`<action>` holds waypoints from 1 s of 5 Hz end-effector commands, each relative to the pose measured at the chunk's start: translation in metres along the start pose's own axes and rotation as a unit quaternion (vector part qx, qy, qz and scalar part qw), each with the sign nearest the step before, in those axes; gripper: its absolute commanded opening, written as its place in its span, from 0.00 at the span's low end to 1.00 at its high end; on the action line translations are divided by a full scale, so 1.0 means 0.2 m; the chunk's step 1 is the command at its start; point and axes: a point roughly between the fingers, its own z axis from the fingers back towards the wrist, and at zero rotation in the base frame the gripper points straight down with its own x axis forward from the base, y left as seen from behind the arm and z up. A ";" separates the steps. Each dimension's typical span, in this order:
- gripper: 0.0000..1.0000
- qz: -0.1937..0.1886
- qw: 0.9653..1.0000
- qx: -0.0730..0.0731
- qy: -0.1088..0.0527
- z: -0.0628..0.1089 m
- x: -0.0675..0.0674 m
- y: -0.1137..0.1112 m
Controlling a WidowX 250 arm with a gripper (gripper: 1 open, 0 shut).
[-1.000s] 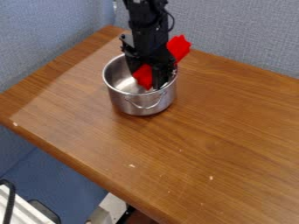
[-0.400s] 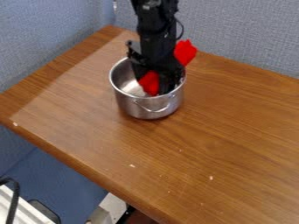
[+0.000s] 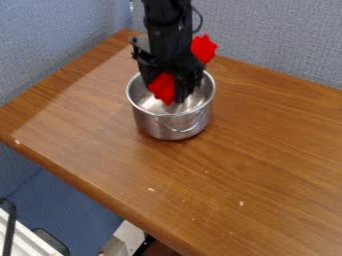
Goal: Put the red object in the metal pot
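The metal pot (image 3: 171, 118) stands on the wooden table near its far edge, shiny and round, with a small loop handle at the front. My black gripper (image 3: 168, 78) hangs straight over the pot's mouth and is shut on the red object (image 3: 162, 88). The red block is held tilted. Its lower end dips into the pot's opening, and its upper end sticks out to the right behind the fingers. The middle of the block is hidden by the fingers.
The wooden table (image 3: 227, 170) stretches toward the front and right of the pot. A blue fabric wall (image 3: 54, 40) rises just behind the table's left and far edges. The table's front edge drops off at the lower left.
The gripper with the red block has shifted slightly left over the pot. The block's lower end stays in the pot's mouth. The jaws remain shut.
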 end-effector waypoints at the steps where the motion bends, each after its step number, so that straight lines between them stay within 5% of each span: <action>1: 0.00 0.008 0.998 0.008 -0.059 0.27 0.12 0.01; 2: 0.00 -0.004 0.999 0.023 -0.031 0.17 0.11 -0.02; 4: 0.00 0.013 0.999 0.037 0.024 -0.11 0.07 0.11; 5: 0.00 0.059 0.996 0.047 0.043 -0.15 0.08 0.11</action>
